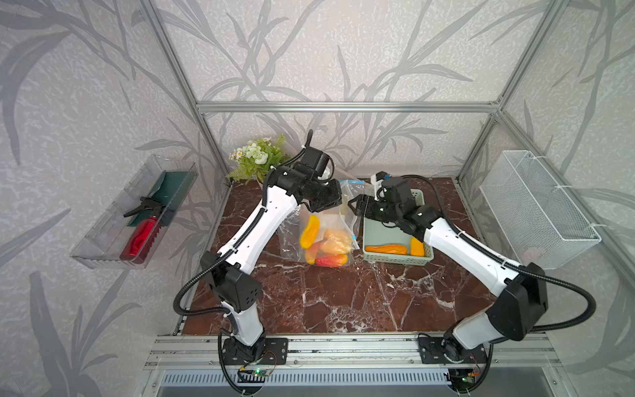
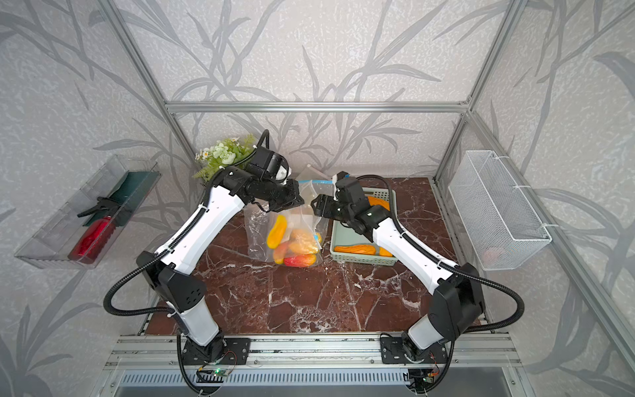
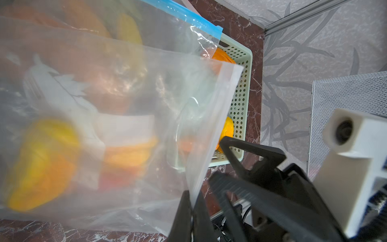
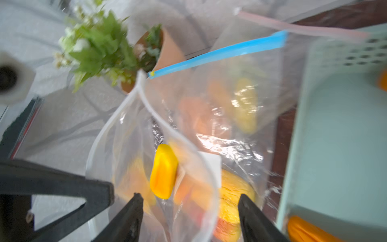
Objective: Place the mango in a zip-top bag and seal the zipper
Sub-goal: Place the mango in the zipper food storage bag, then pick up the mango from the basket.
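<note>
A clear zip-top bag [image 1: 330,220] [image 2: 302,216] [image 3: 125,88] stands mid-table with its mouth open [image 4: 100,134]. My left gripper [image 3: 191,196] [image 1: 331,202] is shut on a corner of the bag's rim and holds it up. My right gripper [image 4: 188,199] [image 1: 355,204] is open just above the bag's mouth, with nothing between its fingers. A yellow mango [image 4: 163,171] [image 1: 309,232] [image 2: 276,232] is inside the bag, below the mouth, apart from both fingers. Several more mangoes [image 1: 335,242] lie in the bag's bottom. A second bag with a blue zipper [image 4: 219,52] [image 3: 184,16] leans behind.
A pale green perforated basket [image 1: 385,230] [image 2: 347,237] [image 4: 335,125] right of the bags holds orange mangoes [image 1: 386,249]. A potted plant [image 1: 257,158] stands at the back left. A wire basket [image 1: 536,206] hangs on the right wall and a clear tray with a red spray bottle [image 1: 141,237] on the left.
</note>
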Controlling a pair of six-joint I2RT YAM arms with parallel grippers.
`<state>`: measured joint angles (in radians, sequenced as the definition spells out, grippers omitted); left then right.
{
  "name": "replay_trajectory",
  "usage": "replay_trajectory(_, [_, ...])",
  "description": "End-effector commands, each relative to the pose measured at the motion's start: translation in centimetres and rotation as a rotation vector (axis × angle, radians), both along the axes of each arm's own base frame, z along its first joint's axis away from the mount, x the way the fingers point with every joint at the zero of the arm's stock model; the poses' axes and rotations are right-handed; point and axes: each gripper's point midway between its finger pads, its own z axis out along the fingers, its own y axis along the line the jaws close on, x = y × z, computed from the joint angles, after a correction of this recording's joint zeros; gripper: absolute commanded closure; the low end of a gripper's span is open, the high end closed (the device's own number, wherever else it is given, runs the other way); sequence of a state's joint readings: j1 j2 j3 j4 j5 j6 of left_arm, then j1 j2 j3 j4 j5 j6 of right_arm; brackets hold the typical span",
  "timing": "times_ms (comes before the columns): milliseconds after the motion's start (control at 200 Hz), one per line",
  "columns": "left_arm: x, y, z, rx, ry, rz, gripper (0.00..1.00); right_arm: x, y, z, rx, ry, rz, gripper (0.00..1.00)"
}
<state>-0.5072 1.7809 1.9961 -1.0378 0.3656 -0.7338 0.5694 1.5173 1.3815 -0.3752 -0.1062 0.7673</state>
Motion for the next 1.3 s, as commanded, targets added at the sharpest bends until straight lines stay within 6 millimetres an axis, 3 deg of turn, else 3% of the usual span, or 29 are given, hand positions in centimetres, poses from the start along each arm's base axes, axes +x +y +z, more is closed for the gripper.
replay_trajectory(0, [0.3, -0.8, -0.6, -0.003, 0.002, -0.022, 1.00, -3.5, -7.1, -4.8, -0.143, 0.318, -0.304, 0.31])
replay_trajectory(85, [0.3, -1.2, -0.7, -0.005, 0.006, -0.029, 1.00, -4.9, -10.5, -8.4, -0.223, 0.489, -0.456, 0.30])
replay_trajectory(205, [0.0, -1.4, -0.8, -0.005, 0.008, -0.040, 1.00, -5.1, -12.6, -12.2, -0.180, 0.648, -0.612, 0.29])
replay_trajectory(370, [-0.2, -1.5, -0.7, -0.003, 0.006, -0.044, 1.00, -2.8, -13.0, -13.4, -0.161, 0.707, -0.716, 0.25])
replay_trajectory(415, [-0.2, -1.5, -0.7, -0.003, 0.004, -0.045, 1.00, -2.4, -13.0, -14.7, -0.173, 0.753, -0.742, 0.25])
replay_trajectory(560, [-0.3, -1.6, -0.5, -0.003, -0.001, -0.046, 1.00, -3.7, -12.8, -17.7, -0.149, 0.940, -0.816, 0.23])
replay_trajectory(785, [-0.4, -1.5, -0.1, -0.005, -0.012, -0.040, 1.00, -4.4, -13.6, -18.8, -0.162, 0.992, -0.887, 0.19])
replay_trajectory(940, [-0.4, -1.4, 0.0, -0.008, -0.013, -0.040, 1.00, -4.8, -12.7, -21.2, -0.151, 1.080, -0.899, 0.19])
replay_trajectory(1109, [-0.5, -1.5, 0.1, -0.008, -0.013, -0.042, 1.00, -4.0, -13.5, -22.7, -0.186, 1.075, -0.943, 0.20])
replay_trajectory(1194, [-0.6, -1.5, 0.3, -0.010, -0.015, -0.041, 1.00, -3.5, -13.6, -23.4, -0.179, 1.075, -0.952, 0.26])
replay_trajectory(1294, [-0.6, -1.4, 0.3, -0.006, -0.014, -0.038, 1.00, -2.8, -13.5, -23.2, -0.161, 1.053, -0.946, 0.42])
